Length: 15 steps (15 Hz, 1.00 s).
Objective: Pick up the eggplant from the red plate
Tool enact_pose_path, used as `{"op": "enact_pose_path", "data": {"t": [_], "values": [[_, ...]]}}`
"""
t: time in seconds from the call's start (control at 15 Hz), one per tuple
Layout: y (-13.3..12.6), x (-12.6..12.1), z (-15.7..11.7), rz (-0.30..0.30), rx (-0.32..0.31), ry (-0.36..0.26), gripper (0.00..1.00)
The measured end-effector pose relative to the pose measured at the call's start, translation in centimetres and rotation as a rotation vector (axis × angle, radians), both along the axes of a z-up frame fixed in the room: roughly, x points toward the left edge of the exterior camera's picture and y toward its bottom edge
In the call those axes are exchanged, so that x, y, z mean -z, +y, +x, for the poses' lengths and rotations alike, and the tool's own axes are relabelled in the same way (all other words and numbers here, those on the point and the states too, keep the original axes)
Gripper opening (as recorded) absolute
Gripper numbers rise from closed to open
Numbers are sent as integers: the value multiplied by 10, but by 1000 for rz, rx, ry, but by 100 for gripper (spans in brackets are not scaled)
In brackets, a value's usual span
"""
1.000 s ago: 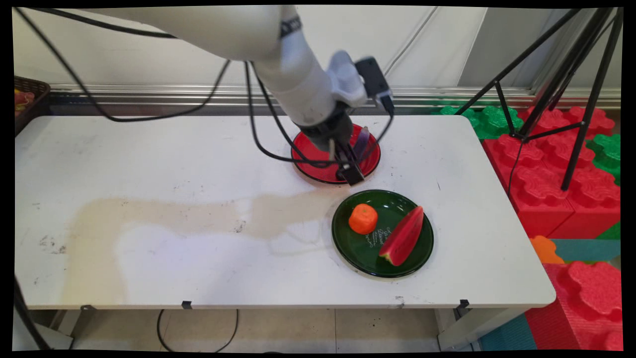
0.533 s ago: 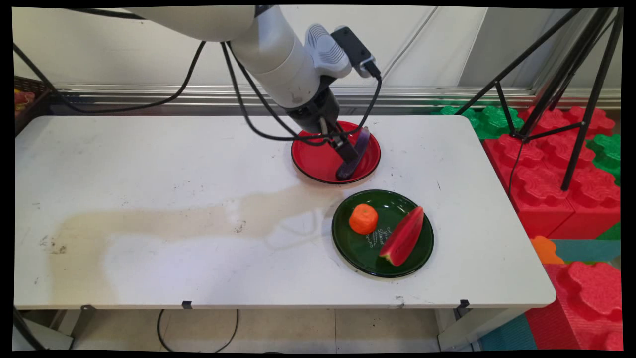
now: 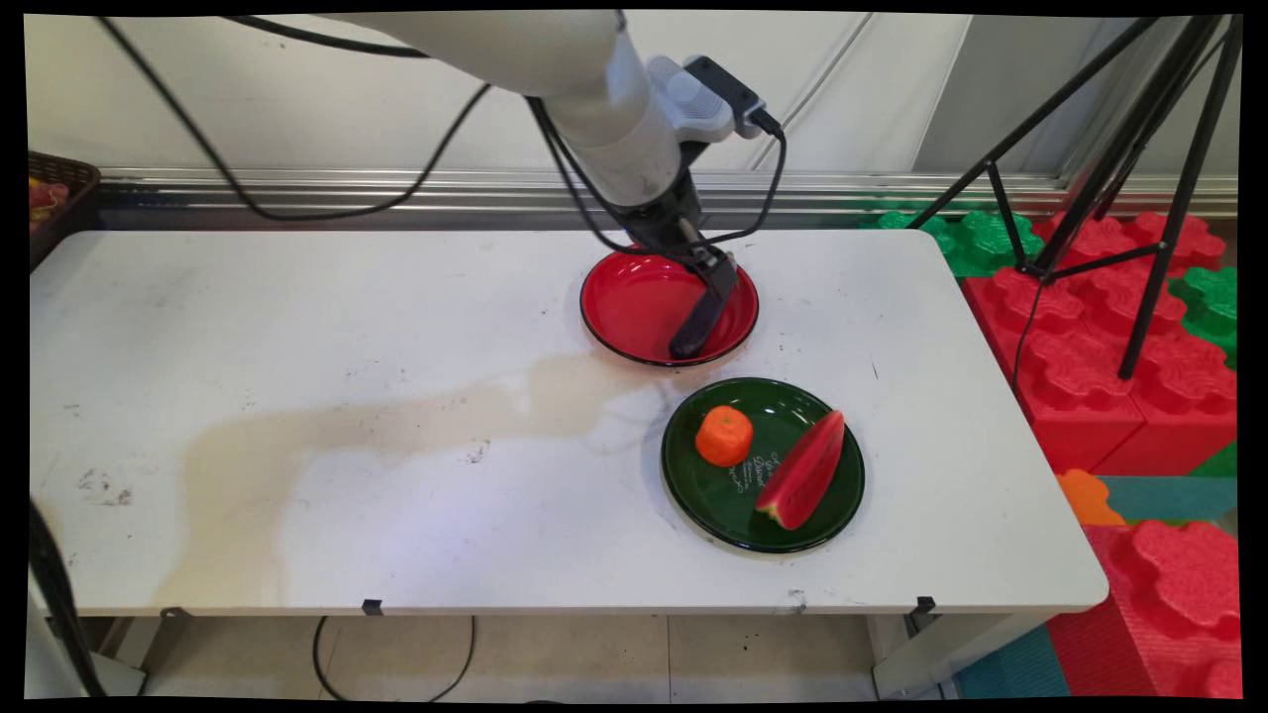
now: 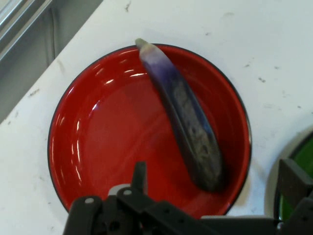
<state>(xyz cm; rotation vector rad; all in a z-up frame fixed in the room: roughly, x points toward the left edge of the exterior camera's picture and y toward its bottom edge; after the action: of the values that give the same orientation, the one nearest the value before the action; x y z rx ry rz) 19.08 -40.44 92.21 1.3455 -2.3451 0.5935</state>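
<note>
A long purple eggplant (image 3: 698, 322) (image 4: 188, 122) lies aslant on the right side of a red plate (image 3: 634, 307) (image 4: 107, 137) at the back of the white table. My gripper (image 3: 715, 269) (image 4: 215, 174) hangs open well above the eggplant's near end, with nothing between its fingers. In the hand view one finger (image 4: 140, 177) stands over the plate's floor and the other (image 4: 293, 182) over the table right of the plate.
A green plate (image 3: 733, 495) in front of the red one holds an orange (image 3: 723, 436) and a watermelon slice (image 3: 804, 471). A black tripod (image 3: 1139, 198) and red and green foam blocks (image 3: 1090, 337) stand right of the table. A dark basket (image 3: 54, 198) sits far left.
The gripper has moved a short way over the red plate, staying at about the same height. The eggplant still lies on the plate.
</note>
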Motion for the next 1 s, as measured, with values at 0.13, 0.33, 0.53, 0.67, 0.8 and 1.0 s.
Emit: {"op": "enact_pose_path", "data": {"t": [0.13, 0.33, 0.53, 0.67, 0.8, 1.0], "values": [[-16, 13, -5, 12, -34, 1, 100], [-40, 35, -11, 33, -77, 0, 100], [-63, 61, -17, 58, -110, -4, 100], [-77, 77, -20, 76, -126, -6, 100], [-87, 91, -23, 90, -141, -7, 100], [-97, 105, -26, 103, -157, -6, 100]]}}
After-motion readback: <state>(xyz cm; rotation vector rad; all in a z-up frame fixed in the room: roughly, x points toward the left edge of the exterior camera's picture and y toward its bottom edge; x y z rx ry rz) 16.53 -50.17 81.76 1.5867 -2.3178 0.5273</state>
